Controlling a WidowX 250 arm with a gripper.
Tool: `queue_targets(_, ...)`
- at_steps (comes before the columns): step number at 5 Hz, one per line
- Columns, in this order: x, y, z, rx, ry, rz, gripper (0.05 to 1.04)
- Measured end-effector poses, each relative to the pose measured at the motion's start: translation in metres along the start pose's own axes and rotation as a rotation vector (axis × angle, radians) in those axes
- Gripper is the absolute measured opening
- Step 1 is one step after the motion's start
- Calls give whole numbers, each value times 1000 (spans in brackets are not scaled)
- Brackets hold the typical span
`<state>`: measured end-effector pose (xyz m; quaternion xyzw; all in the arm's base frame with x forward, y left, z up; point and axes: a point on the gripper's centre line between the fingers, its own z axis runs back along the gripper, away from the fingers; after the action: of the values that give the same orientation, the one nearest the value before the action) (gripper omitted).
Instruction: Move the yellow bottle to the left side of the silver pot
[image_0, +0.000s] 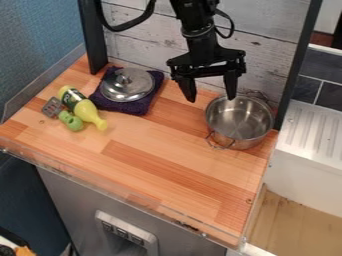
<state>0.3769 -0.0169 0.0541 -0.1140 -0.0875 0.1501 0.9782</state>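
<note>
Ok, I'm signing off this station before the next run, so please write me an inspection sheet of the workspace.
Surface: wooden counter; spills, nothing seen.
Job's things: yellow bottle lies on its side at the left; silver pot stands upright at the right, uncovered.
Clutter: metal lid on a folded purple cloth; slotted turner head and a green item close by the bottle.
Gripper: fingers apart, nothing between them, near the pot's far side.
Cables: black cable loops beside the arm; snags, nothing seen.
Surroundings: plank backdrop behind, white drainboard at right; people, nothing seen.
</note>
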Motion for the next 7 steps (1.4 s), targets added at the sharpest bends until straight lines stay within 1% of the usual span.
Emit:
queue_targets(1, -7, 4, -12, 9, 38, 9, 1001)
queue_targets(2, -8, 33, -3, 4, 29, 92, 1001)
queue_targets(3, -7, 60, 21, 36, -33, 176, 1001)
queue_targets(4, -13, 77, 38, 103, -80, 252, 1001)
queue_targets(5, -15, 105, 49, 193, -133, 375, 1001)
queue_targets(6, -18, 133, 54, 235, -160, 565, 1001)
queue_targets(7, -18, 153, 56, 266, -207, 711, 1001)
